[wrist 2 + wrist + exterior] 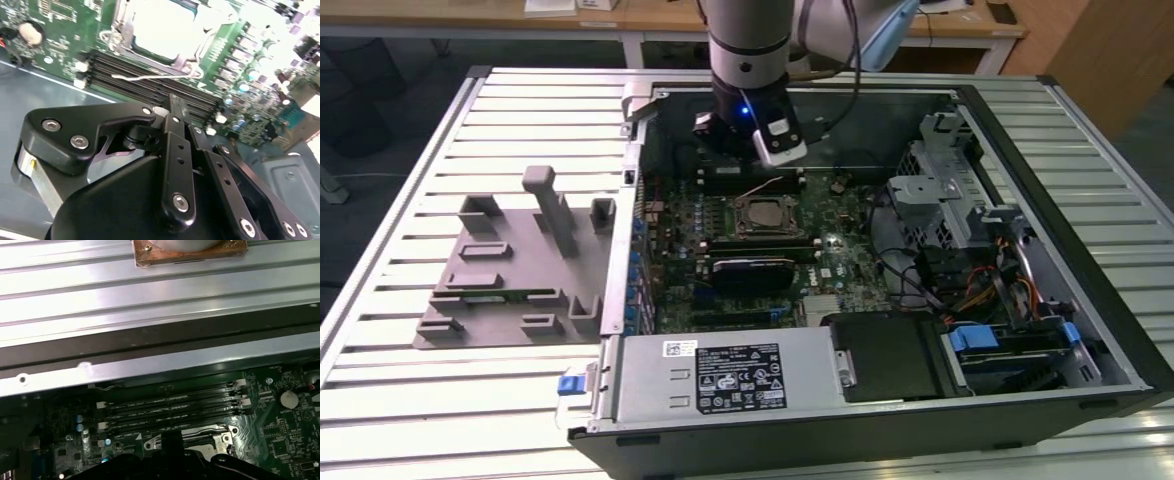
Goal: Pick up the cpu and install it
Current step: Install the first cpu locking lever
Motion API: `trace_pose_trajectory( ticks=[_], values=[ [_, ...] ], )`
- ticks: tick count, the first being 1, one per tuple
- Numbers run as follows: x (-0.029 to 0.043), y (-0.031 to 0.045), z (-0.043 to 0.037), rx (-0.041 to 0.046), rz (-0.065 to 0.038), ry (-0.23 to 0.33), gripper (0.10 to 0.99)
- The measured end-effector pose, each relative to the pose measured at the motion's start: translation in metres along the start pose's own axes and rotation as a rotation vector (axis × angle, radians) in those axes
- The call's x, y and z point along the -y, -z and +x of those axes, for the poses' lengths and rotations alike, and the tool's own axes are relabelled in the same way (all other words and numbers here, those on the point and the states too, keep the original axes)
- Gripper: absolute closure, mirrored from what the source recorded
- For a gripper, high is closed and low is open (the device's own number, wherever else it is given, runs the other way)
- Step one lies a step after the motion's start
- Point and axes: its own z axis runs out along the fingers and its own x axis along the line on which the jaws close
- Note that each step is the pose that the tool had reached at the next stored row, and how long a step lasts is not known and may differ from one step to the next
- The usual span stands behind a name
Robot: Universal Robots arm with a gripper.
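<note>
One cpu (759, 215) sits flat in the socket of the green motherboard (841, 250), inside the open computer case (1067, 300) on the slatted table (400, 400). In the second wrist view the same chip (160, 25) appears bright, with a thin wire lever (145, 77) beside the socket. The gripper (750, 150) hangs just beyond the cpu, over the black memory slots (170, 405), not touching the chip. Nothing is seen between the jaws; they are shut. A grey plastic holder (520, 270) lies on the table, well apart from the jaws.
</note>
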Motion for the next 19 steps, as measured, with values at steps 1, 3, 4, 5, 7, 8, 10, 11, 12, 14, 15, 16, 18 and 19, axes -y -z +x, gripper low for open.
trace_pose_trajectory(
  ticks=[1, 3, 4, 5, 7, 8, 10, 11, 12, 14, 15, 16, 18, 19],
  values=[
    [-0.0004, -0.0001, -0.0029, -0.0015, 0.0, 0.0, 0.98],
    [-0.0011, -0.0003, -0.0074, -0.004, 0.001, -0.001, 0.98],
    [-0.0012, -0.0004, -0.0081, -0.0043, 0.002, -0.001, 0.98],
    [-0.0012, -0.0004, -0.008, -0.0042, 0.002, -0.001, 0.98],
    [-0.0012, -0.0004, -0.008, -0.0042, 0.002, -0.001, 0.98],
    [-0.0012, -0.0004, -0.008, -0.004, 0.003, -0.001, 0.98],
    [-0.0006, -0.0003, -0.008, -0.0011, 0.008, -0.002, 0.98],
    [-0.0004, -0.0004, -0.0081, -0.0001, 0.012, -0.003, 0.98],
    [-0.0001, -0.0007, -0.0081, 0.0009, 0.014, -0.005, 0.98],
    [0.0005, -0.002, -0.0081, 0.0036, 0.018, -0.008, 0.98],
    [0.0008, -0.003, -0.0081, 0.0061, 0.018, -0.009, 0.98],
    [0.0011, -0.004, -0.0081, 0.0096, 0.018, -0.01, 0.98],
    [0.0018, -0.0061, -0.0081, 0.0172, 0.017, -0.01, 0.98],
    [0.002, -0.0071, -0.0081, 0.0207, 0.017, -0.01, 0.98]
  ],
)
